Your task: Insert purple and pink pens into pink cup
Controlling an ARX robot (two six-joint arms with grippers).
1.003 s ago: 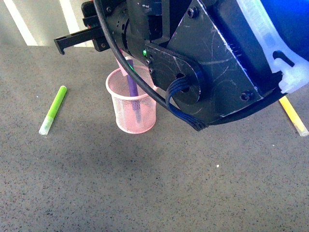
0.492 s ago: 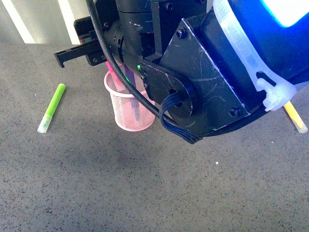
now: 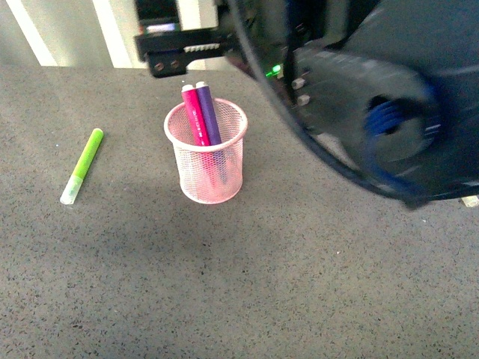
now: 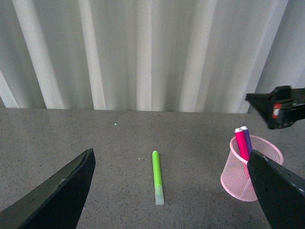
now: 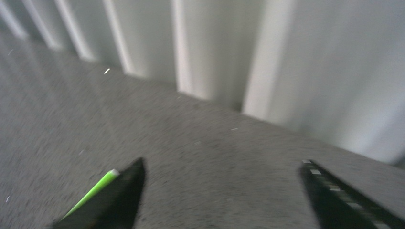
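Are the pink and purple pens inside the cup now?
Yes. Both pens stand in the pink cup, leaning together, tops poking above its rim.

Bare tabletop (image 3: 247,284) all round; only pink cup (image 3: 206,176) and green and yellow markers stand in the way.

lime-green marker (image 3: 81,166) flat on grey table (image 3: 224,284)
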